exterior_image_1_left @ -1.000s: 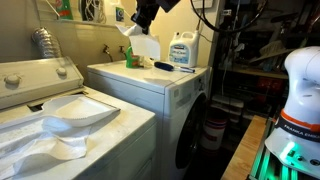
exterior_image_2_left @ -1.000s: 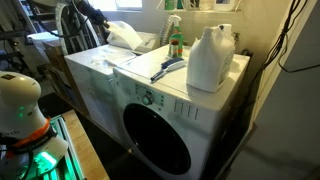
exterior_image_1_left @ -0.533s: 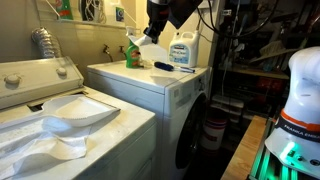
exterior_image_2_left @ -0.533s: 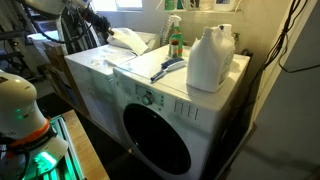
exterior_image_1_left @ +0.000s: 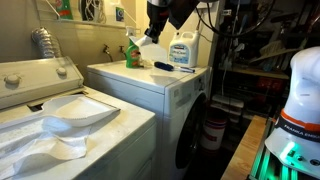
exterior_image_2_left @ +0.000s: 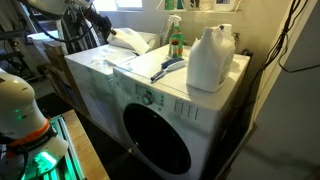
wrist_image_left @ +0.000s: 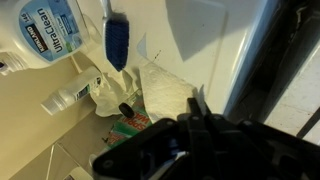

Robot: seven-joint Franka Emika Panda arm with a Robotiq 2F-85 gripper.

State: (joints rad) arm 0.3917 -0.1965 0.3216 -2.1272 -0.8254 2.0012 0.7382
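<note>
The claw (exterior_image_1_left: 152, 32) hangs over the top-loader's side, near the gap between the machines, well short of the green spray bottle (exterior_image_1_left: 131, 52), which stands upright near the wall. Its jaws are shut. A blue brush (exterior_image_1_left: 163, 66) lies before the detergent jug (exterior_image_1_left: 182, 50)

We're in a laundry corner. In both exterior views a white front-loading machine (exterior_image_2_left: 160, 140) with a dark round door stands beside a white top-loader (exterior_image_1_left: 60, 120), and both sit against a cream wall (exterior_image_1_left: 95, 35). Daylight glares from a window (exterior_image_2_left: 135, 4) high behind them. Down below we see a wooden tabletop (exterior_image_1_left: 240, 155). A black cable (exterior_image_2_left: 292, 45) hangs down the pale side wall (exterior_image_2_left: 285, 120), and dim, cluttered shelving (exterior_image_1_left: 250, 55) fills the far side.
</note>
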